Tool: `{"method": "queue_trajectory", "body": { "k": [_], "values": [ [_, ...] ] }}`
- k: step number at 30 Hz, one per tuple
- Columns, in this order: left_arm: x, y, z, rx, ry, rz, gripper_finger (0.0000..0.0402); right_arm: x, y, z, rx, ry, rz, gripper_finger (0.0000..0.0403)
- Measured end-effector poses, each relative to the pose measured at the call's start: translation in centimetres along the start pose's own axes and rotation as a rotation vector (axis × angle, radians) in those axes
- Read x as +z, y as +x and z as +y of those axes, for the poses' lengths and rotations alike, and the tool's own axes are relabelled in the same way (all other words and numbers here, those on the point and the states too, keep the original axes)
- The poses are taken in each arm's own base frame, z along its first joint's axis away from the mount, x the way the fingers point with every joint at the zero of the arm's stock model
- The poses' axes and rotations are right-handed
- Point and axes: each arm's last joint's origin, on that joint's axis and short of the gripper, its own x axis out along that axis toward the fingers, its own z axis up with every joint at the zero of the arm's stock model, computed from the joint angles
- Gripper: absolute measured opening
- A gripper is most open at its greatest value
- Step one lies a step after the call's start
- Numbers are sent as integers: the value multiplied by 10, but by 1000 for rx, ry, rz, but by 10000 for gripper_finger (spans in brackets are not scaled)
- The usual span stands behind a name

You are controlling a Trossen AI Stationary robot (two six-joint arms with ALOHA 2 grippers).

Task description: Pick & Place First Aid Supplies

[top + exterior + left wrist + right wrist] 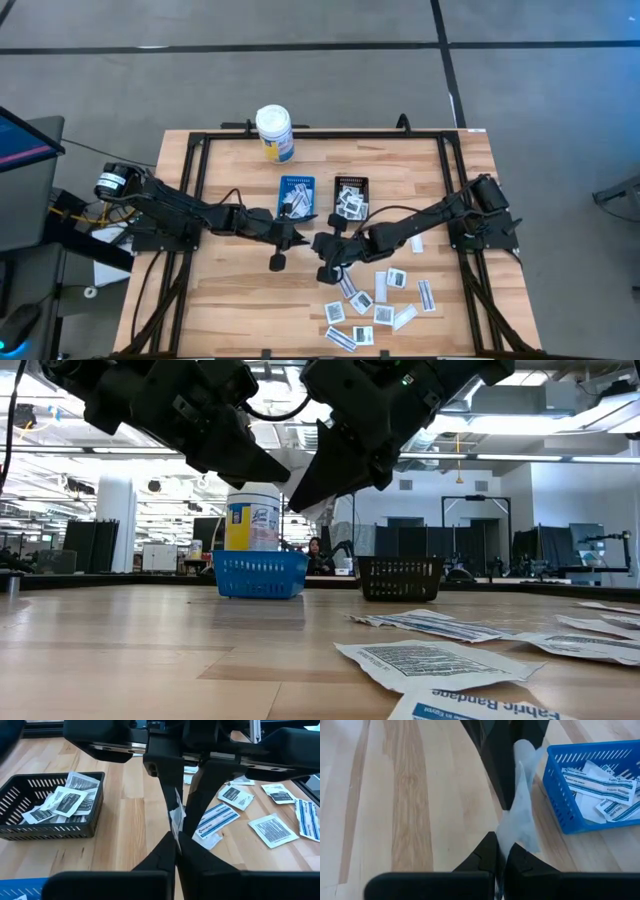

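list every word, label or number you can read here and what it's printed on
"Fabric Bandage", cut off by the frame edge: on the nearest packet in the low view.
Bottle with yellow label: brand script, too blurred to read.
Squarish packets on the table: dark print, too small to read.
Strip packets in the blue tray: blue print, illegible.
Packets in the black tray: print illegible.

bare wood left of blue tray [296, 192], black tray [352, 193] and bottle [274, 133] behind, packets [385, 298] seemingly crowding right front
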Motion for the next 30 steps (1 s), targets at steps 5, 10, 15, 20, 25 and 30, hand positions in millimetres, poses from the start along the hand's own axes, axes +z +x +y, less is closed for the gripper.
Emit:
{"method": "queue_trajectory", "body": {
  "k": [5, 10, 15, 20, 25, 30],
  "values": [
    [0, 0, 0, 3, 0, 0, 6, -2, -1, -1, -49, 13, 8, 14],
    [0, 0, 0, 4, 0, 0, 5, -5, -1, -2, -62, 15, 37, 59],
    [0, 0, 1, 22, 0, 1, 6, -6, -1, -2, -63, 17, 37, 103],
    [-5, -1, 5, 178, 9, 58, 5, -9, -1, -3, -78, 61, 72, 137],
    [-13, -3, 19, 459, 16, 135, 6, -11, -1, -4, -85, 59, 91, 162],
    [-21, -7, 45, 593, -119, 184, 6, -11, -1, -5, -86, 60, 90, 176]
  ]
}}
